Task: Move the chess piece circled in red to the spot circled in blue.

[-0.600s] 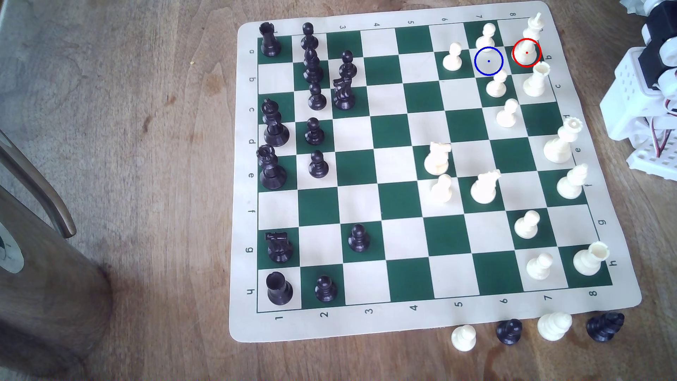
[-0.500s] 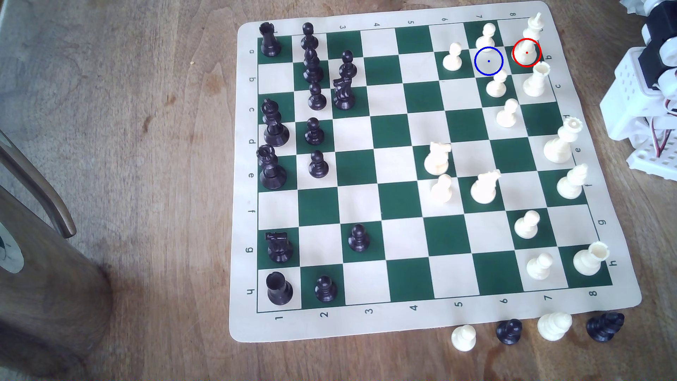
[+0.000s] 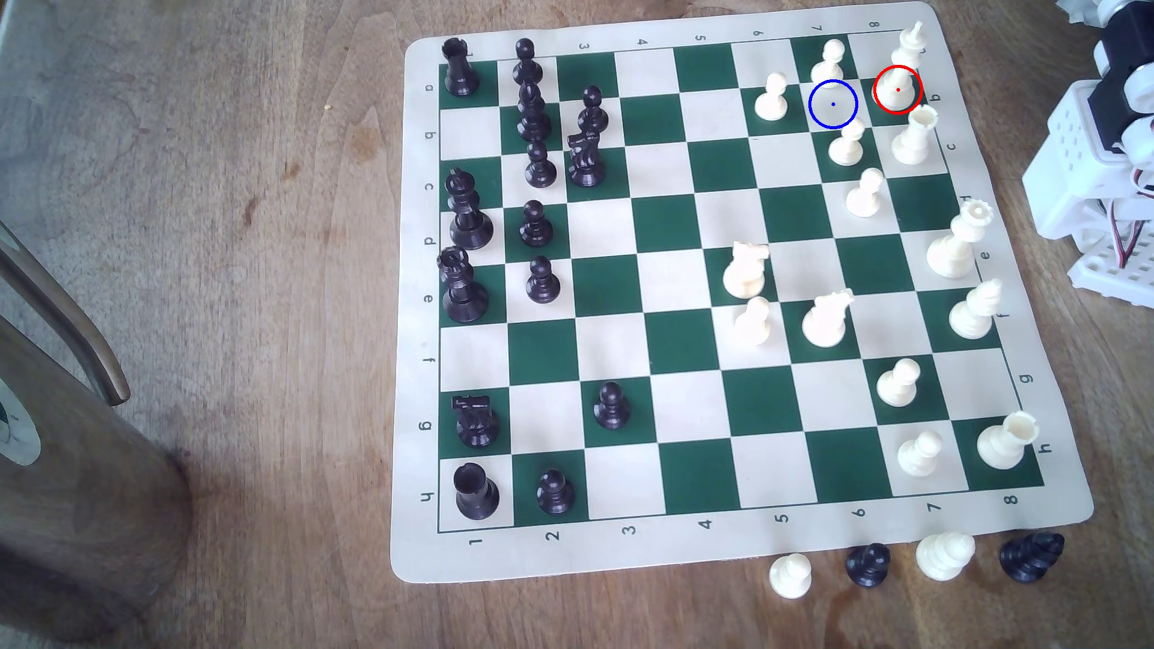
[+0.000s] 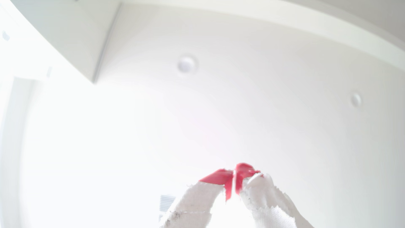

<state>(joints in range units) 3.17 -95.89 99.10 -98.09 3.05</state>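
At the far right corner of the board in the exterior view, your piece, the tall cream-white king, stands upright on the red-ringed green square, untouched. Its long axis runs straight up from the wide round base, the narrow tip pointing away from the board; in this view it leans toward the far edge only because of the camera angle. The blue-ringed cream square lies just beside it to the left, bare and free to receive it.

Your gripper shows in the wrist view with its red-tipped fingers pressed together, clenched on nothing, and aimed up at a white ceiling. The arm's white body sits off the board's right edge in the exterior view. So you are at the very start: the reach has not begun.

Next you will need to swing down over the far right corner, spread the fingers, and descend onto the slim upper body of the king. Mind the rook just on its near side and the pawn by the target; they crowd the approach.
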